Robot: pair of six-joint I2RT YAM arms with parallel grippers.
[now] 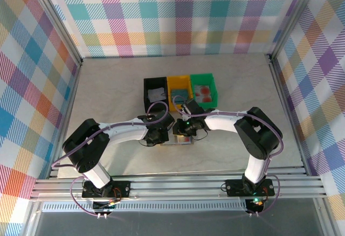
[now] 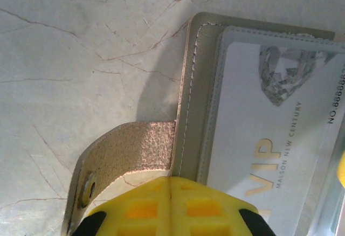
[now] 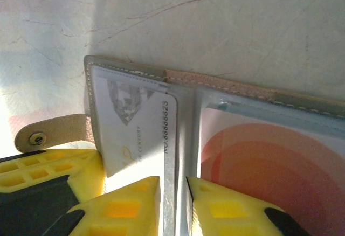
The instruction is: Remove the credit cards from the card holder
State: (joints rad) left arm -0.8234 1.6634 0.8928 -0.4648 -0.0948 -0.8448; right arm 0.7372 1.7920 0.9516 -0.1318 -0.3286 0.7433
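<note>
The grey card holder [image 3: 183, 117] lies open on the table between both arms [image 1: 182, 138]. Its left pocket holds a whitish card [image 3: 135, 123] printed VIP [image 2: 259, 139], and its right pocket holds a reddish-pink card [image 3: 269, 166]. My right gripper [image 3: 173, 193] stands over the holder's middle, its yellow jaws closed to a narrow gap on the pale centre fold. My left gripper [image 2: 170, 181] is shut on the holder's outer edge beside the snap strap [image 2: 124, 150]. It also appears in the right wrist view as a yellow finger [image 3: 43, 171].
Behind the holder stand three trays in a row: black [image 1: 146, 88], yellow [image 1: 171, 87] and green [image 1: 214, 88]. A flat greyish piece lies in the black one, a teal piece in the yellow, a reddish piece in the green. Checked walls enclose the table.
</note>
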